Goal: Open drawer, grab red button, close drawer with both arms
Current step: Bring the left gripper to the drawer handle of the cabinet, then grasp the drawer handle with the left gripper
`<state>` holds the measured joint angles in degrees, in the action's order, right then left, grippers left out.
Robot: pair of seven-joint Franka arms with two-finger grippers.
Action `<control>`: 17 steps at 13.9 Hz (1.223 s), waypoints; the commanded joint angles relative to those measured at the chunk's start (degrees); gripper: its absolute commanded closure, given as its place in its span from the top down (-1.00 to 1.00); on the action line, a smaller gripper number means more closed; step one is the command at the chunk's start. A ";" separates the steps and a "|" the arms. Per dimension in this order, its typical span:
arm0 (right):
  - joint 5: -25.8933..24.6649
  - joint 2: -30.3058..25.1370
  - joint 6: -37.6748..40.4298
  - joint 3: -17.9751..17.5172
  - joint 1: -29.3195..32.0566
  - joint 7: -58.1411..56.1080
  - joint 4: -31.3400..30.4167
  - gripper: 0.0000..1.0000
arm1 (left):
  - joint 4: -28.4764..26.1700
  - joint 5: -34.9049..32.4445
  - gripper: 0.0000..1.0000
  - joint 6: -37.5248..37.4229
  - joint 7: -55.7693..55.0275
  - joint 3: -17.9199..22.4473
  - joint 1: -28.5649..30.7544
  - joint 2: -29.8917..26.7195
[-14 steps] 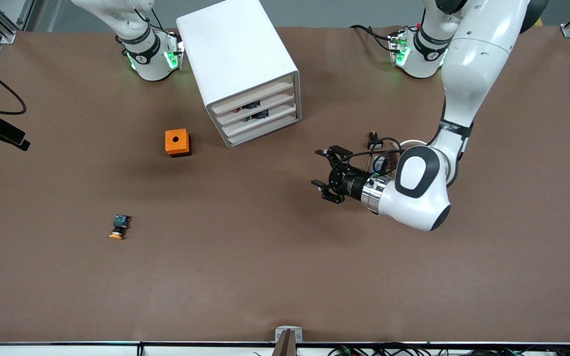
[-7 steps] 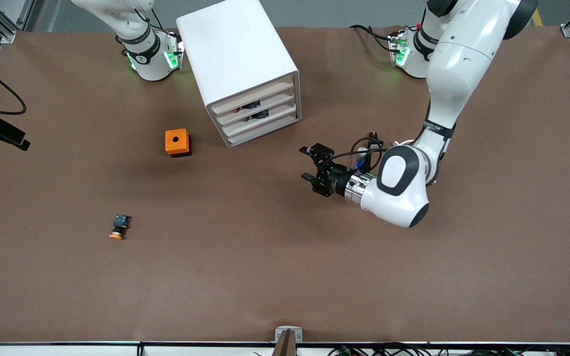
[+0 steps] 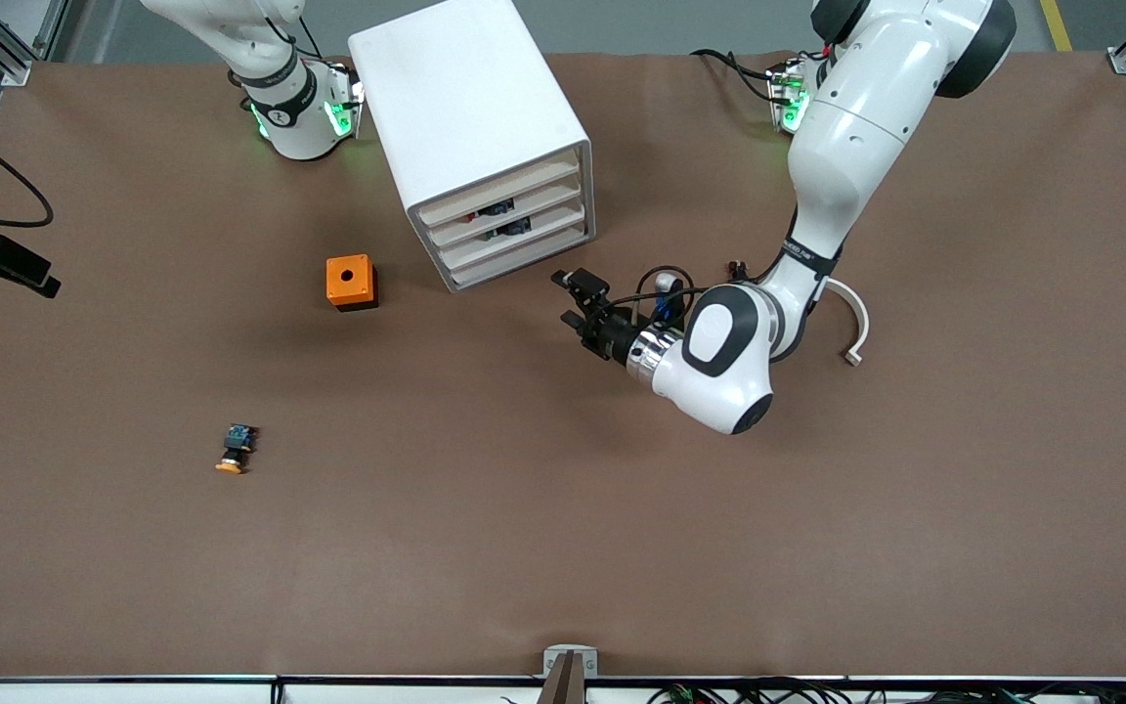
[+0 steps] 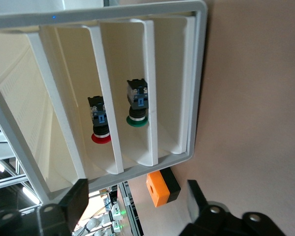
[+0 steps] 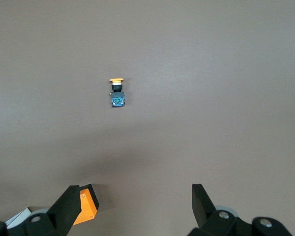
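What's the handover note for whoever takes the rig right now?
Left gripper: open, empty, in front of the cabinet, facing its drawers.
Right gripper: open, empty, high over the table; that arm waits.
Red button: inside a shut drawer, a green-capped button in the drawer below.
Done: nothing.
Left: open the drawer, take the red button, close it.

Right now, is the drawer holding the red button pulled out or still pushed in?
Pushed in. In the front view every drawer front sits flush in the cabinet; the left wrist view shows the red button inside, and the left hand short of it.
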<state>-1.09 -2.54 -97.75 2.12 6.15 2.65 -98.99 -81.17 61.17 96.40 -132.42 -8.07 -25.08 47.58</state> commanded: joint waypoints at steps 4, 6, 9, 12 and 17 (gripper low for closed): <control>-0.76 -0.80 -0.51 -0.72 1.06 -0.45 -1.20 1.00 | 0.58 1.06 0.62 -6.56 -3.02 0.42 -5.76 1.46; -0.76 -0.80 -0.51 -0.81 1.23 -0.54 -1.11 1.00 | 0.40 0.97 0.60 -10.34 -4.16 0.43 -6.64 1.81; -0.67 -0.89 -0.34 -0.72 1.50 -0.54 -1.11 1.00 | 0.40 0.97 0.53 -11.06 -4.34 0.43 -8.75 2.95; -0.67 -0.89 -0.33 -0.72 1.50 -0.45 -1.11 1.00 | 0.23 0.79 0.35 -11.06 -4.34 0.51 -9.54 3.75; -0.67 -0.89 -0.34 -0.72 1.50 -0.54 -1.11 1.00 | -0.30 0.53 -0.44 -11.24 -5.57 0.51 -10.60 3.57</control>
<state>-1.09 -2.54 -97.75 2.18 6.52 2.65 -99.28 -81.63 61.56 86.07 -136.93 -8.04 -35.29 51.42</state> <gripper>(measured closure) 0.000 0.498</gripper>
